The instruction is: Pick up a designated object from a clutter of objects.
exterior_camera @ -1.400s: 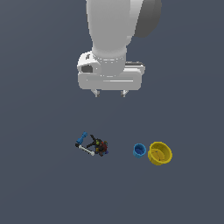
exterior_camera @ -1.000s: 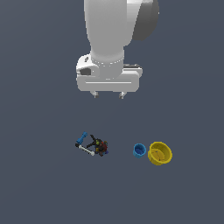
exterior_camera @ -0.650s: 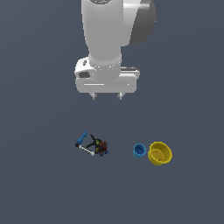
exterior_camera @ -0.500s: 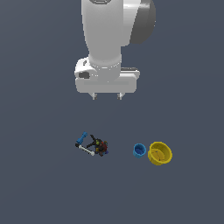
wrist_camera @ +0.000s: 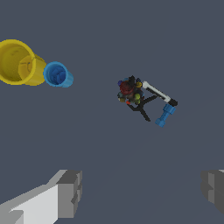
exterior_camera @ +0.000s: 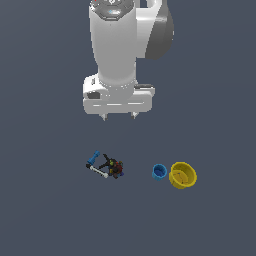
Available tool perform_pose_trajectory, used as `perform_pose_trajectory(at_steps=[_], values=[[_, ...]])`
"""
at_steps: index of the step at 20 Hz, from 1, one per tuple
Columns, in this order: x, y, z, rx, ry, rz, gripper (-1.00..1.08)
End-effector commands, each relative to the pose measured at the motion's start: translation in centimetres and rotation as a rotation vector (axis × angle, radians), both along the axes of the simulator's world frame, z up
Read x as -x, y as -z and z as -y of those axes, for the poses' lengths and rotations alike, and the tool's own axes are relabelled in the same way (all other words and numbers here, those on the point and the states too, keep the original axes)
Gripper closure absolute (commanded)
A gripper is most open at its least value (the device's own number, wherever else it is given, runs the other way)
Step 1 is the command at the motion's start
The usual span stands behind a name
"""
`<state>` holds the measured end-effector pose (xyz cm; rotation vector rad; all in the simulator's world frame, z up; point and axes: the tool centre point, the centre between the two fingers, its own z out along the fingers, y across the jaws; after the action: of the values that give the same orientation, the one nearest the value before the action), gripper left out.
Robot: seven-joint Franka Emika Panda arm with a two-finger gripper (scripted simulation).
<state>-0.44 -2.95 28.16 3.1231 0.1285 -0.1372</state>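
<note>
The thin white rod (exterior_camera: 98, 172) with a darker tip lies on the grey floor in a small clutter, touching the dark multicoloured lump (exterior_camera: 117, 169), the black clamp (exterior_camera: 106, 163) and the blue dumbbell piece (exterior_camera: 93, 158). In the wrist view the rod (wrist_camera: 156, 92) runs between the lump (wrist_camera: 130, 91) and the dumbbell piece (wrist_camera: 165, 115). My gripper (exterior_camera: 118, 117) hangs high above the clutter, open and empty. Its fingers (wrist_camera: 70, 192) stand wide apart in the wrist view.
A small blue cup (exterior_camera: 159, 171) and a larger yellow cup (exterior_camera: 182, 175) lie side by side towards the exterior view's right of the clutter. They also show in the wrist view, the blue cup (wrist_camera: 58, 75) next to the yellow cup (wrist_camera: 19, 62).
The arm has shifted slightly towards the exterior view's left. The objects on the floor have not moved.
</note>
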Motion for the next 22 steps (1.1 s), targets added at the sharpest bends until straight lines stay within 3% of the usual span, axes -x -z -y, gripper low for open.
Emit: perform_pose_trajectory(at_steps=[1,22], values=[[-0.5,0.8,0.5,0.004,-0.038,0.0,-0.92],[-5.9,11.4,6.8,-0.001,-0.548,0.007,-0.92]])
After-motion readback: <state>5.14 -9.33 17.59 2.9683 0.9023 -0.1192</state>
